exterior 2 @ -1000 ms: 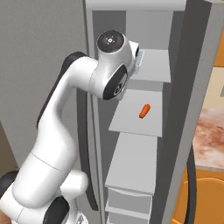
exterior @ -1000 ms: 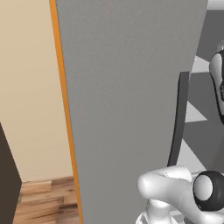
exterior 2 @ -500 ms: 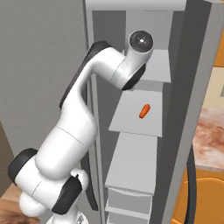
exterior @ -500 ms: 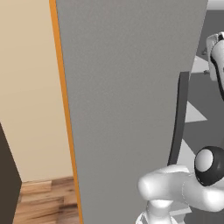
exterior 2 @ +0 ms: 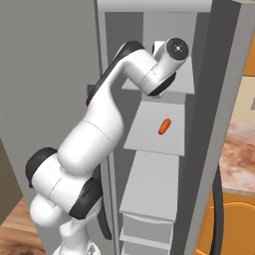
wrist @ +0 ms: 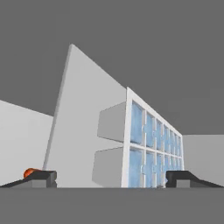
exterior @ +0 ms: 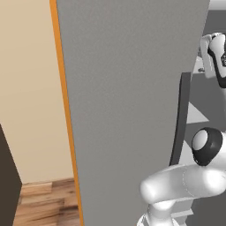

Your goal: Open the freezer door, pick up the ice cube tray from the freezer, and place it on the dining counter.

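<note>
Cream wall (exterior: 26, 97) and a strip of wooden floor (exterior: 44, 203) fill the left of the left base view, beside an orange edge running up the side of the freezer (exterior: 128, 88), whose broad matte grey face takes up most of that view. From the right base view the freezer's compartment stands open, its door (exterior 2: 219, 114) swung out to the right with a long dark curved handle (exterior 2: 217, 209) low on it, and light grey shelves (exterior 2: 154, 179) stepping down inside above a drawer. To the right of the door lies the dining counter (exterior 2: 241, 159), its reddish-brown and cream marbled top resting on an orange base. The white arm (exterior 2: 94, 149) rises from the lower left and bends up into the compartment, its hand at the level of the upper shelf (exterior 2: 182, 82). On the shelf below lies a small orange object (exterior 2: 164, 126), well apart from the arm. In the hand view the ice cube tray (wrist: 151, 148) sits close ahead on the pale shelf, its grid of pale blue cells appearing on edge in that rolled view. The gripper (wrist: 111, 178) has its jaws spread wide, one dark fingertip on each side of the tray's near end, and it holds nothing.
</note>
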